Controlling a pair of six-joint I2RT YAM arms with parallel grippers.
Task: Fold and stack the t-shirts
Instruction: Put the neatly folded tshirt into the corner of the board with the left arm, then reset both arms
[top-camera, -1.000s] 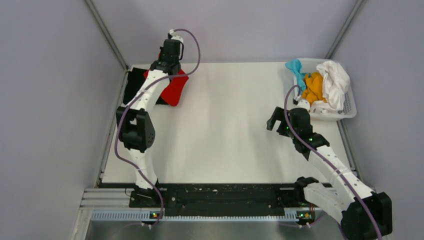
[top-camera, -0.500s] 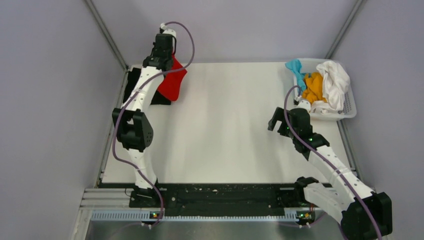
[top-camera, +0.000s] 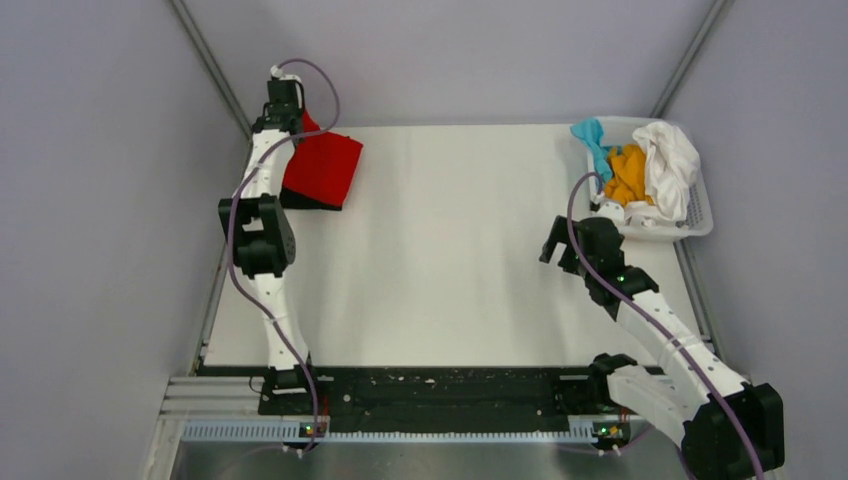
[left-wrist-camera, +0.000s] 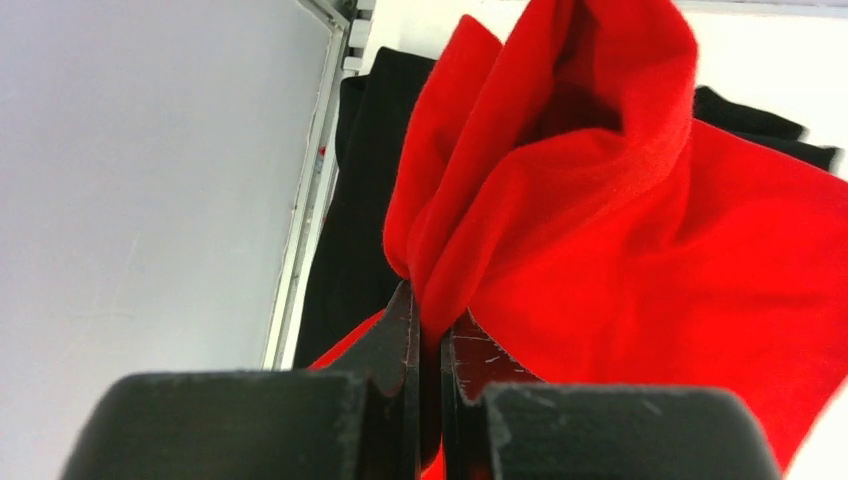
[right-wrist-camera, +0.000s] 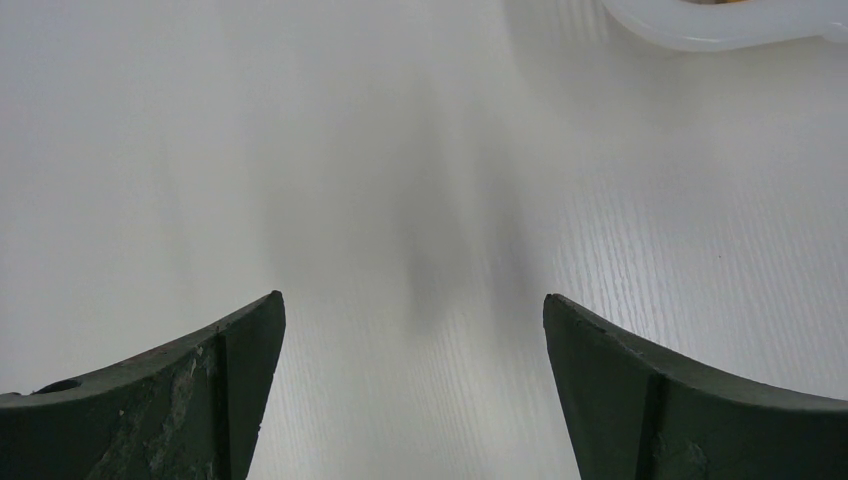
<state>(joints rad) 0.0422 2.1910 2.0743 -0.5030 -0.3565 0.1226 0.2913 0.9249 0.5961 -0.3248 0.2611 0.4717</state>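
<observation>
I see a white table (top-camera: 450, 260) boxed in by grey walls, with metal rails running up the corners. At the far left corner my left claw (left-wrist-camera: 430, 312) is clenched on a bunched fold of the red shirt (top-camera: 322, 168). The rest of that shirt drapes down onto the black shirt (left-wrist-camera: 355, 200), which lies flat against the table's left edge and shows only as a dark border around the red. The left arm itself blocks part of both shirts from above. My right claw (right-wrist-camera: 415, 330) is spread wide over bare table with nothing between its fingers, just beside the white basket (top-camera: 703, 216) at the far right. The basket holds 3 crumpled shirts: white (top-camera: 672, 165), orange (top-camera: 627, 175) and teal (top-camera: 592, 135).
</observation>
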